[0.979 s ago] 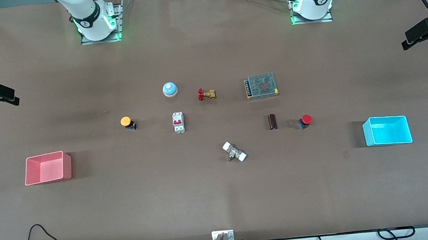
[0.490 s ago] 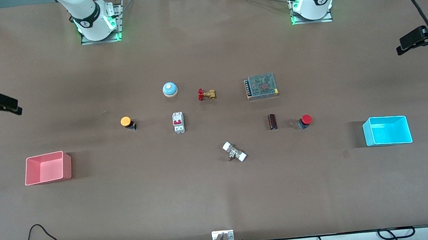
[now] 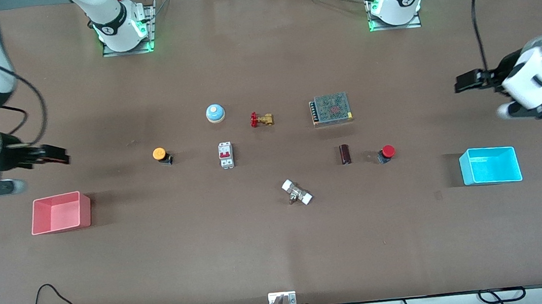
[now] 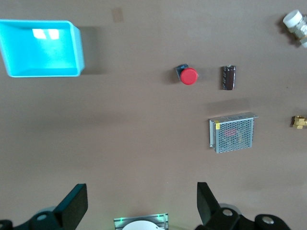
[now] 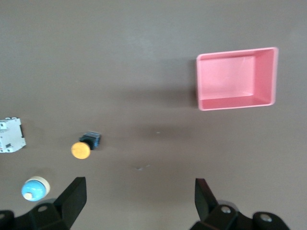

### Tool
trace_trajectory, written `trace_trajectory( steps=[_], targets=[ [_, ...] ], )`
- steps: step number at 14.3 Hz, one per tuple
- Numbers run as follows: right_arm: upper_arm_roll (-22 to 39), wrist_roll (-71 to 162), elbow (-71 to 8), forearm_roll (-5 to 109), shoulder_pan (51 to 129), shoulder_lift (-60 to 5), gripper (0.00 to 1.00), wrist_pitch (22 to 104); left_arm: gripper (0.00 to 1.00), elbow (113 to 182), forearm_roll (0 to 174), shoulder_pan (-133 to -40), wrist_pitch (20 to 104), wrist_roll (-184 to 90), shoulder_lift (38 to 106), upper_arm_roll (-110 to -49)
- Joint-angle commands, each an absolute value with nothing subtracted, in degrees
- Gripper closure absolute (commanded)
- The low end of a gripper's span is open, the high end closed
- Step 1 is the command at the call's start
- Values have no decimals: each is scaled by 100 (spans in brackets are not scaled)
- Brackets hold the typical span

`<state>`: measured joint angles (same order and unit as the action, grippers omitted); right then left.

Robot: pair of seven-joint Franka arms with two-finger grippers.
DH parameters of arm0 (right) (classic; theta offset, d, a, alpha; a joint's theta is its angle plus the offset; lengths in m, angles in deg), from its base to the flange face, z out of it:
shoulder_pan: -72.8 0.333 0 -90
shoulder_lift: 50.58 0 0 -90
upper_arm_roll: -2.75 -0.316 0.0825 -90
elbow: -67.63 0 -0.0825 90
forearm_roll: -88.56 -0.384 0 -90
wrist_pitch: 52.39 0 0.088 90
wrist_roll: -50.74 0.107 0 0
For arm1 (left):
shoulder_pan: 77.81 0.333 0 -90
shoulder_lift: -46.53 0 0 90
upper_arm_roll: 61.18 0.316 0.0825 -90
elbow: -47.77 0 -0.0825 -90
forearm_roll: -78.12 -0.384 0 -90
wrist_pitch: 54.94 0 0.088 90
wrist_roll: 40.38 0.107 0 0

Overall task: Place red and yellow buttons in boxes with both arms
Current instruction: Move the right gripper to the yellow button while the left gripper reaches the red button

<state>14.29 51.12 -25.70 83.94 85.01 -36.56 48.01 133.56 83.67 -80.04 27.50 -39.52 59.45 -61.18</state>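
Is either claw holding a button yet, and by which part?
No: left claw and right claw are open and empty; red button and yellow button sit on the table.

Even overhead light, soft shadows beside boxes; right wrist view dimmer, slightly blurred.

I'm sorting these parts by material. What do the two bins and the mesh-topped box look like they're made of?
The pink bin and the cyan bin look like moulded plastic: uniform bright colour, thin smooth walls, and light glare on the cyan floor. The mesh-topped box looks like bare metal, grey and perforated; probably steel or aluminium, but the look leaves that open.
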Motion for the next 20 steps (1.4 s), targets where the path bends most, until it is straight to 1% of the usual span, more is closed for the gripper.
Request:
trace_trajectory(
  steps=[1, 2, 5, 7, 8, 10, 14, 17, 20],
  targets=[
    [1453, 6143, -2562, 8337, 9229, -3346, 0, 4912, 0, 13162, 8568, -8070, 2671, -3932, 6260, -6109],
    [1453, 6346, -2580, 8328, 9423, -3205, 0, 5000, 0, 13162, 8568, -8132, 2697, -4019, 6418, -6109],
    [1453, 7005, -2615, 8319, 9924, -2740, 0, 5272, 0, 13258, 8577, -8211, 3565, -4309, 6647, -6144],
    [1453, 7130, -2789, 8311, 10092, -2572, 0, 5553, 0, 13241, 8577, -8316, 3760, -4607, 6901, -6144],
    [1453, 7208, -3026, 8293, 10162, -2571, 0, 5859, 0, 13267, 8585, -8430, 4022, -4792, 7033, -6144],
    [1453, 7393, -3483, 8293, 10277, -2571, 0, 6360, 0, 13267, 8585, -8588, 4287, -5065, 7349, -6144],
    [1461, 7403, -4196, 8284, 10260, -2676, 0, 6933, 0, 13293, 8559, -8862, 4639, -5627, 7886, -6144],
    [1462, 7438, -4635, 8276, 10251, -2764, 0, 7398, 0, 13661, 8559, -8949, 4964, -5769, 8010, -6144],
    [1462, 7543, -4926, 7978, 10286, -2782, 0, 7769, 0, 14110, 8550, -8976, 5333, -5857, 8045, -6144]
  ],
)
